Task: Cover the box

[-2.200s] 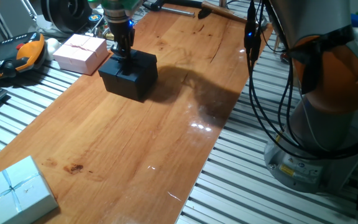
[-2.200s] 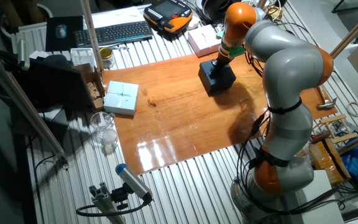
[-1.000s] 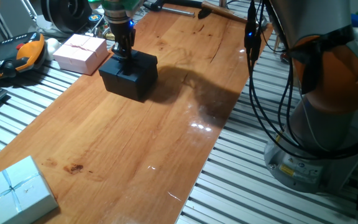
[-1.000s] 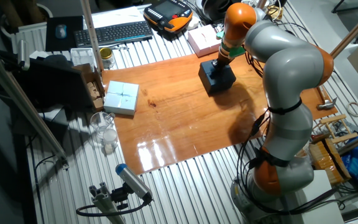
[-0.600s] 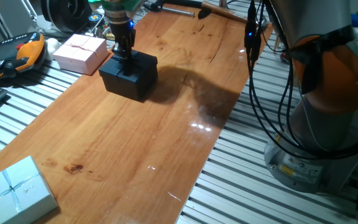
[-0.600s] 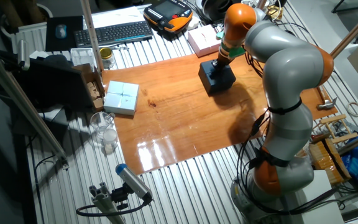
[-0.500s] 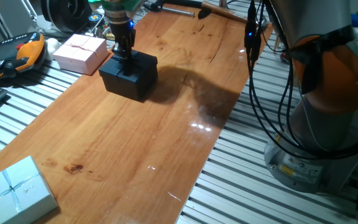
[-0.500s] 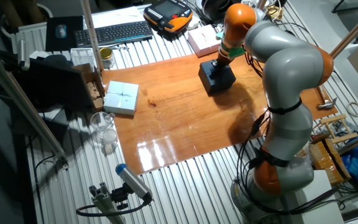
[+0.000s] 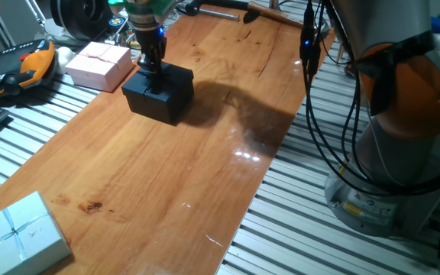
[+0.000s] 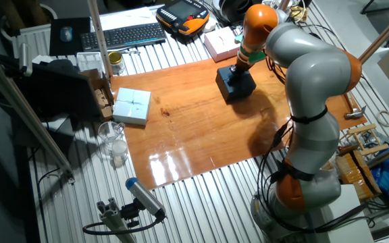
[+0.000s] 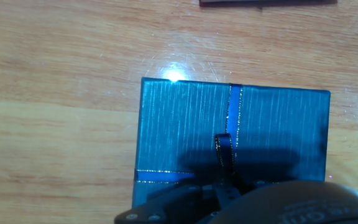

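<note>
Beside the pink ribboned gift box (image 9: 96,64), the lidded small black square cardboard box (image 9: 159,92) sits on the wooden desk (image 9: 166,176), jaws seemingly clamped on its ribbon bow (image 11: 224,149); lifting now could uncover it.

Three gift boxes: one black square lidded box (image 9: 159,92), one pink ribboned box (image 9: 98,64), one pale blue ribboned box (image 9: 17,234).

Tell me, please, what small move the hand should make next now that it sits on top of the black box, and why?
Probably open and lift straight up. The lid seems to lie flush on the box, its edges square with the walls, so the covering looks done. The hand is down at the ribbon loop on top; it grips that loop.
</note>
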{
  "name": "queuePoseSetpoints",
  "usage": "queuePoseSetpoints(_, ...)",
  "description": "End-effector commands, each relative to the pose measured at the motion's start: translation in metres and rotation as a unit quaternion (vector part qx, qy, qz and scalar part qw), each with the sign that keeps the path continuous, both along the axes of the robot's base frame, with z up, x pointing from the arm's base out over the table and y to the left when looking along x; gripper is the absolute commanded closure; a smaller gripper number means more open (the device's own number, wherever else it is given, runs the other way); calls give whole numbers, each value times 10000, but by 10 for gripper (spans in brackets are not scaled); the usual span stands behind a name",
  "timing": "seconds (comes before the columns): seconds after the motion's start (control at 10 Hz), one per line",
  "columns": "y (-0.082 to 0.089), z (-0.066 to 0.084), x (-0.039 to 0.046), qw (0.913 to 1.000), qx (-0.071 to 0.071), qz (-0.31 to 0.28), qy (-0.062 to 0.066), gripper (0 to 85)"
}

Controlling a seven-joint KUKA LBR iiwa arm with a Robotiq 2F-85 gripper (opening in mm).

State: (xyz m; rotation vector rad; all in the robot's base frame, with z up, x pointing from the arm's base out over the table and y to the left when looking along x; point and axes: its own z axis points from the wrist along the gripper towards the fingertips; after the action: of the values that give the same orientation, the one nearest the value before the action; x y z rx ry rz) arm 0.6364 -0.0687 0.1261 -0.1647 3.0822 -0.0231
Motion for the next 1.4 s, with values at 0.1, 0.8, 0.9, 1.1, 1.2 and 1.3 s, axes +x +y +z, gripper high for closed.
queuePoseSetpoints(0.1,1,-16,1,10000,7,0,0,850)
queuePoseSetpoints(0.8,-3,-87,8,10000,38,0,-15,850)
queuePoseSetpoints(0.9,-2,-88,7,10000,38,0,-15,850)
queuePoseSetpoints(1.1,-3,-103,2,10000,46,0,-15,850)
queuePoseSetpoints(1.2,-1,-99,-4,10000,38,0,-31,850)
queuePoseSetpoints(1.3,3,-96,-6,10000,23,0,-38,850)
